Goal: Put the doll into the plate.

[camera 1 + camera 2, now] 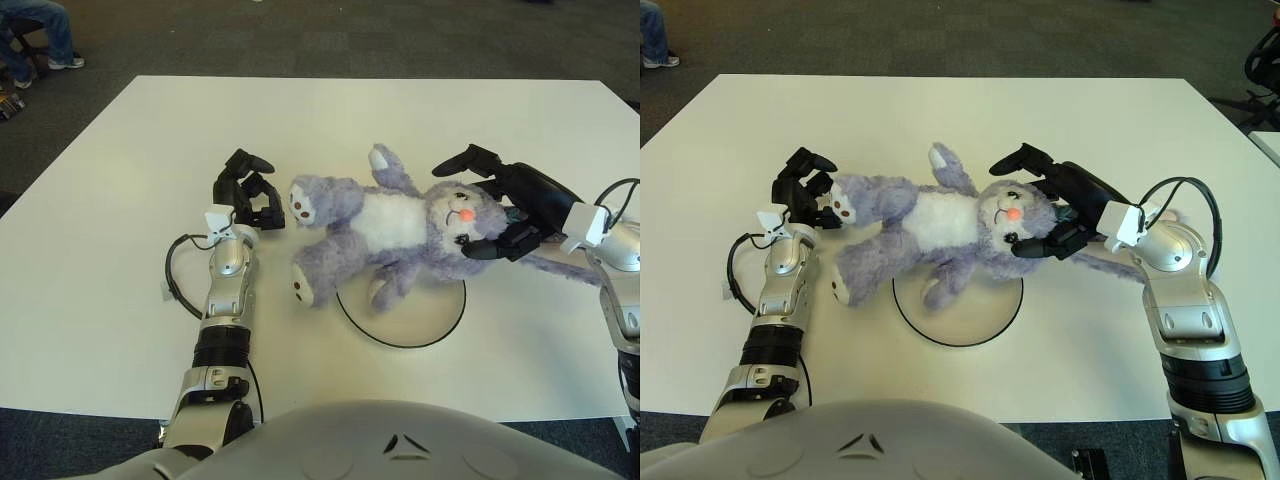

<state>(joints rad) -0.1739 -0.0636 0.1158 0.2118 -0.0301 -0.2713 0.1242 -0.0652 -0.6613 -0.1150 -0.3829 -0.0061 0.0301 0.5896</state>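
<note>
A purple-and-white plush doll (385, 225) is being held face-up above a white desk (120, 170), its feet pointing toward the robot's left and its head toward the right. The robot's right hand (1060, 205) is gripping the doll's head, one of its black fingers (1018, 157) arching over the top and another pressing in just beneath the face, so the fingers are clamped on the doll. The toy's side and one arm are overlapping the far edge of a round white plate (405, 310) with a dark rim, while most of the plate is showing bare on the near side of the doll. The doll's long ear is trailing out to the right above the desk, beyond the right hand's wrist. The left hand (247, 192) is sitting just beside the doll's upper foot, its fingers curled together and holding nothing. A dark cable (178, 275) is looping beside the left forearm.
</note>
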